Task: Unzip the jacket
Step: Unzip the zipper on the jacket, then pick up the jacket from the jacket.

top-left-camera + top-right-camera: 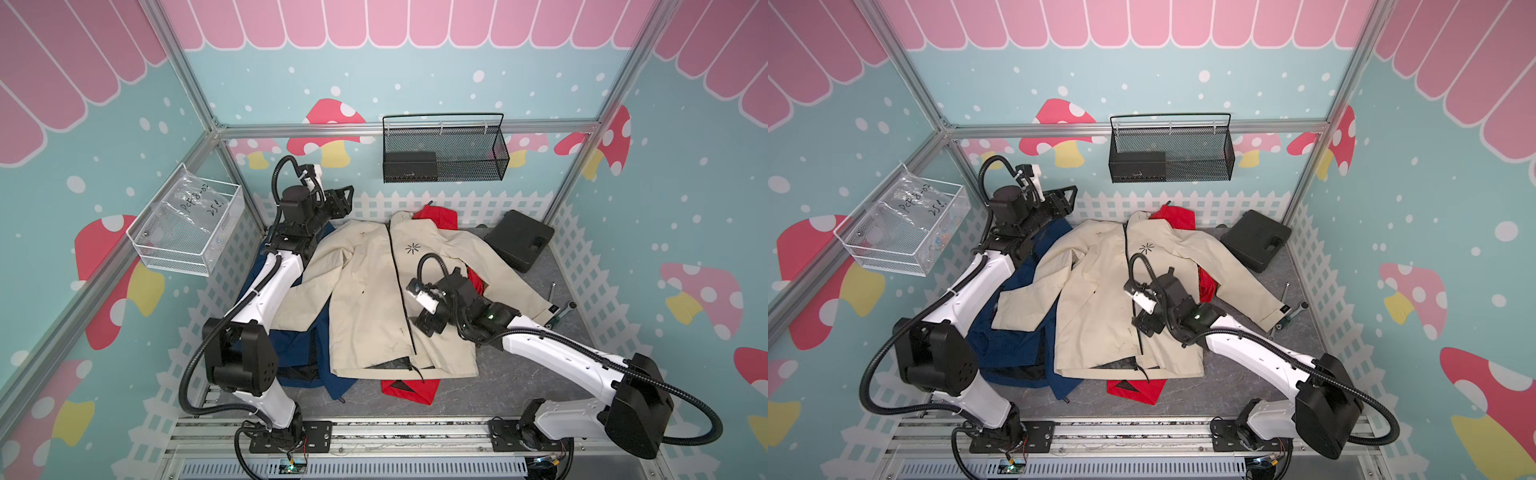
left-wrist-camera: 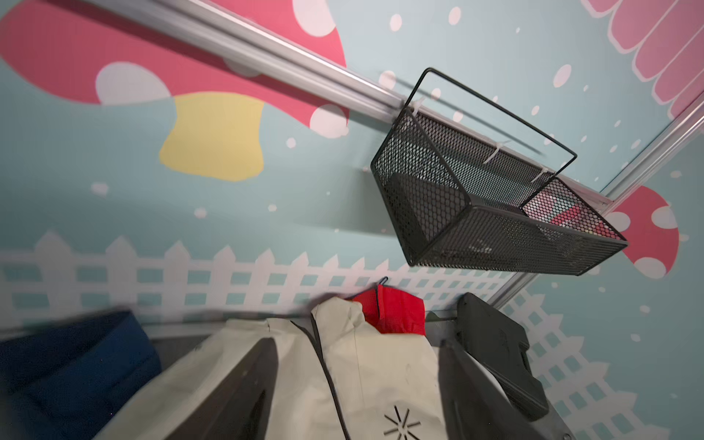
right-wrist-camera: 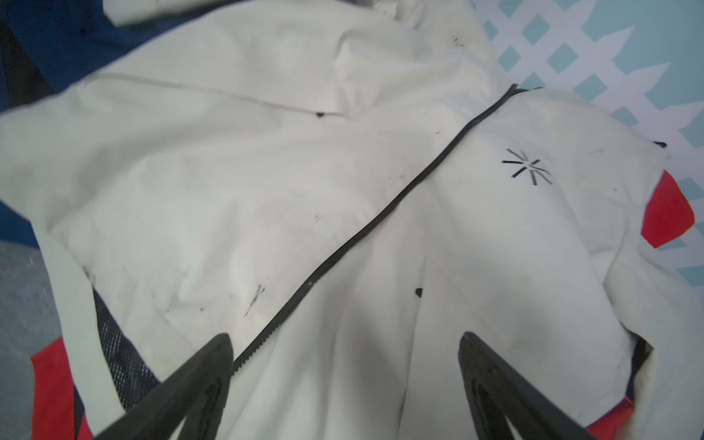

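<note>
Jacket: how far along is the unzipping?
Done: probably most of the zip; on the jacket the front edges part at the collar, with mesh lining showing only at the hem. In hand: nothing; left gripper and right gripper are open and empty. Left: probably little or nothing, though I cannot tell if its teeth are parted right down to the hem.

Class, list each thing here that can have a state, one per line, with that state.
Beige jacket, zipper undone along the front, lying front up.
Left gripper, open, empty.
Right gripper, open, empty, over the jacket.
Black case, closed.
Black mesh basket, hanging on the back wall.
</note>
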You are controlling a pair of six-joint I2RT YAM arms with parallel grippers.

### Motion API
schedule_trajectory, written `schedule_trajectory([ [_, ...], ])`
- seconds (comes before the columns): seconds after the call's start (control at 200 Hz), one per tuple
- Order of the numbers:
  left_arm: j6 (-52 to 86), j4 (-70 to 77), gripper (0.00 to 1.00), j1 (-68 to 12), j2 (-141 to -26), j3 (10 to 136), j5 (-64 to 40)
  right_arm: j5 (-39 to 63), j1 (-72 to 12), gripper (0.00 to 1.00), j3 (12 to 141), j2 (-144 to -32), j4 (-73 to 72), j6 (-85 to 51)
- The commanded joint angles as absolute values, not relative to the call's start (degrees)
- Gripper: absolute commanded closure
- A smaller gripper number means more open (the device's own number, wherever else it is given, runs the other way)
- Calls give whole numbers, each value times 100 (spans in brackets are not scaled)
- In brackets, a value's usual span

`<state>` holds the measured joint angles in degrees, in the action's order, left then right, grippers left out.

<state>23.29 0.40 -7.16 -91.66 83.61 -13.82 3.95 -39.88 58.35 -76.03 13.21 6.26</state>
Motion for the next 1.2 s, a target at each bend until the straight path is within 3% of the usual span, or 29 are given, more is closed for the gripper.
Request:
schedule_trajectory([
  [0.0, 2999, -1485, 39, -694, -8739, 7916, -1277, 1951, -3281, 8, 6147, -7870, 1196, -140],
  [0.165, 3111, -2511, 38, -703, -8040, 6900, -1520, 3295, -1840, 13, 6122, -8186, 662, -1312],
  [0.435, 2539, -4223, 35, -686, -7174, 6198, -1090, 3429, -744, 16, 5714, -8300, 220, -1758],
  [0.726, 2237, -4417, 32, -642, -7559, 6047, -1240, 2681, -419, 21, 5602, -8506, 837, -1369],
  [1.196, 2514, -3528, 33, -615, -8063, 5654, -2102, 3341, -403, 27, 5305, -9195, 459, -1313],
])
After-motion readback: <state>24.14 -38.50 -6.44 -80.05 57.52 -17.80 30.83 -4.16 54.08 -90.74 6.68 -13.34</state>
